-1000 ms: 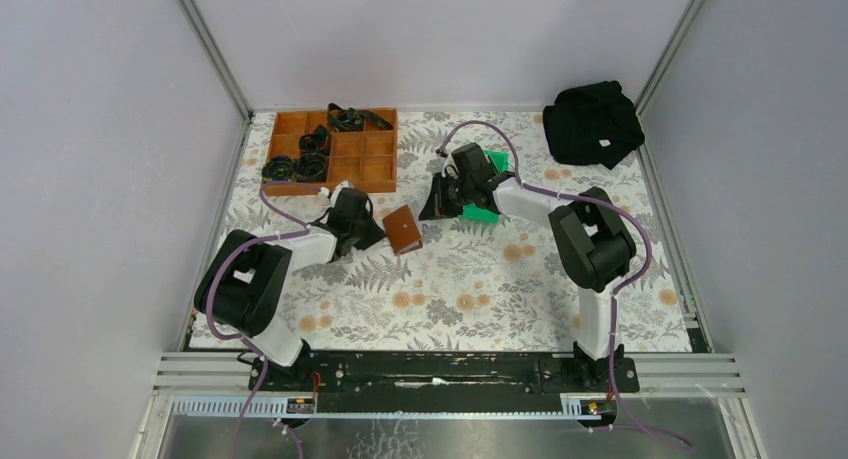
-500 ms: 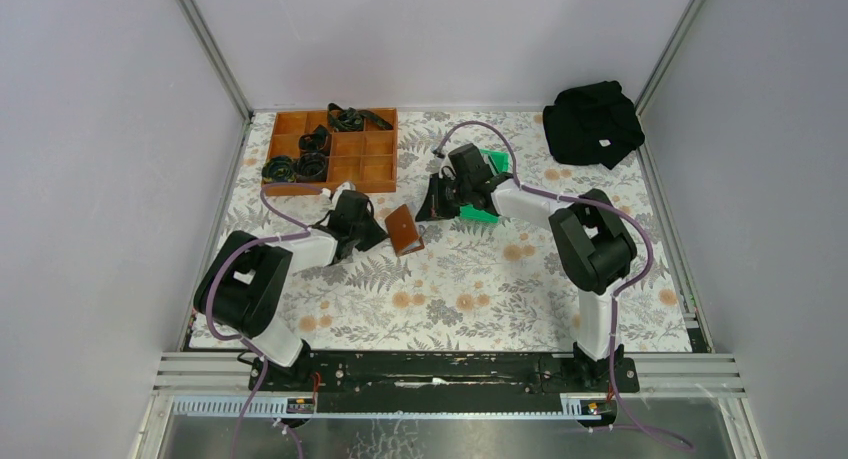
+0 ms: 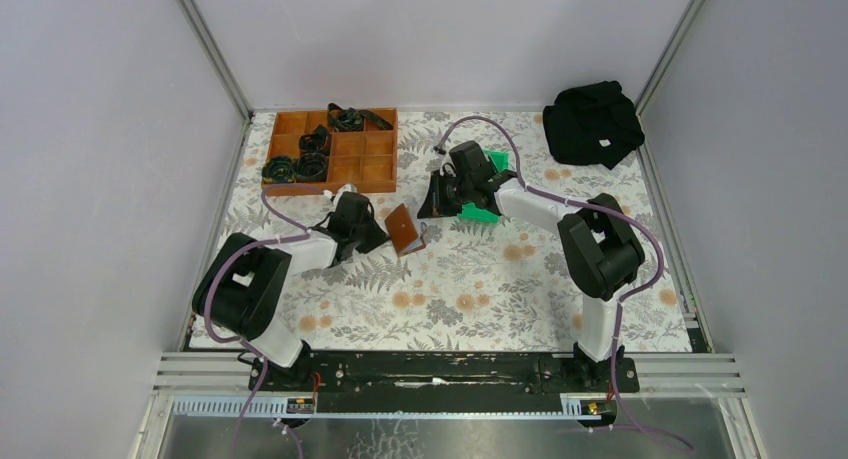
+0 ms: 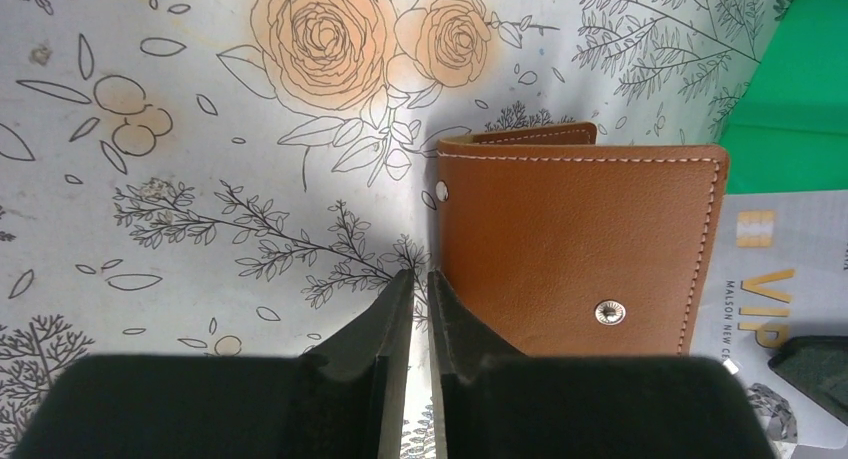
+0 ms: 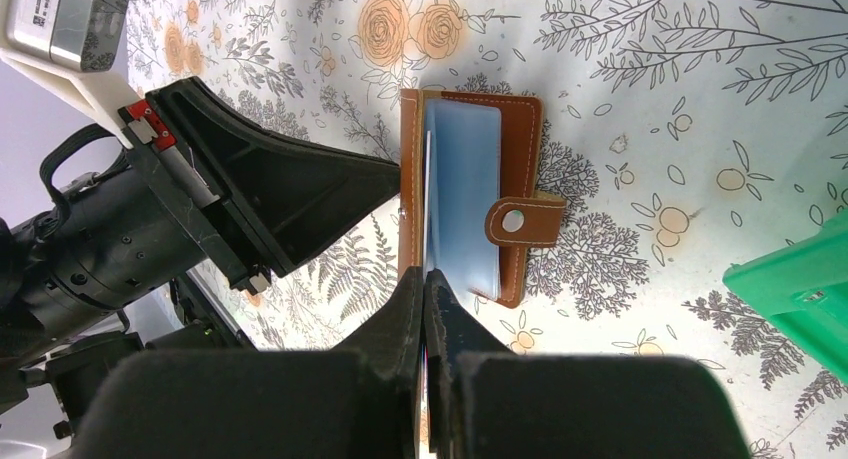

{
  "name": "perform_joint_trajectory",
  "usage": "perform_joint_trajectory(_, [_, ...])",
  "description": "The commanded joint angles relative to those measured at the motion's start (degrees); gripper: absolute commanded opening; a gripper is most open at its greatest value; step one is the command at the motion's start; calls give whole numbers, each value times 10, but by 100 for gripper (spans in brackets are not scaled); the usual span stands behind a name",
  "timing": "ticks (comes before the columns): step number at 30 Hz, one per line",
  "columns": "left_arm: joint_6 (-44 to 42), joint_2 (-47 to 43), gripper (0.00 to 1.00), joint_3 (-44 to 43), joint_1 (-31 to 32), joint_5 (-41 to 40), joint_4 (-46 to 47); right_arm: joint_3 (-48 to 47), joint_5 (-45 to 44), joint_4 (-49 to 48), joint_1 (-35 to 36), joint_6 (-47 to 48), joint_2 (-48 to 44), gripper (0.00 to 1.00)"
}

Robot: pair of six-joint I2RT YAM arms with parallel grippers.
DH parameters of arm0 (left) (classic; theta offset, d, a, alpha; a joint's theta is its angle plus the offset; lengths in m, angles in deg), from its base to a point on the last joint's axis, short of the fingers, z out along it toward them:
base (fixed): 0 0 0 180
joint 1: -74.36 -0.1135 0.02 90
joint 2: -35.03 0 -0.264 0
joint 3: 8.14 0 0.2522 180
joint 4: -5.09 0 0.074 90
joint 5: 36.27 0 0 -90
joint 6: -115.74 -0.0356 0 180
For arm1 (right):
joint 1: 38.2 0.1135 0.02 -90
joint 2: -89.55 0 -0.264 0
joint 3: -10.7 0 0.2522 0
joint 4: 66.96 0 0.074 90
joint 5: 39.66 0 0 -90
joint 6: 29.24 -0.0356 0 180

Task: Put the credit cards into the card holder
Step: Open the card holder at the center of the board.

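Floral worktop (image 3: pixel 470 289), holder (image 3: pixel 403 230) propped mid-worktop, at 8 o'clock from the bin (image 3: pixel 481 215). Left fingers (image 4: pixel 395 319) look pinched on its cover edge; right fingers (image 5: pixel 405 309) are pressed on a grey card (image 4: pixel 780 279), just off the holder's 2 o'clock. My worry: a skewed card snags the slot lip and shoves the holder out of that thin pinch.

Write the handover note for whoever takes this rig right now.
Left tool: nearly closed, apparently pinching the card holder by one edge, with the holder open.
Right tool: shut on a grey credit card, held edge-on just short of the holder's inner sleeves.
Done: one card picked up, holder opened.
Left to do: slide this card into a slot and release. Whether more cards remain in the green bin cannot be seen.
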Motion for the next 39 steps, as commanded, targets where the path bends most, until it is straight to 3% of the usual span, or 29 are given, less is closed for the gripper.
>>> perform_joint_trajectory(1, [-6,11,18,30,10,6,-91,-12,-3,0,6,8,-24,0])
perform_joint_trajectory(23, [12,6,18,43,26,13,-73,8,-2,-28,43,-8,-16,0])
perform_joint_trajectory(39, [-1,-4,18,76,31,71,-22,-21,-74,3,96,26,9,0])
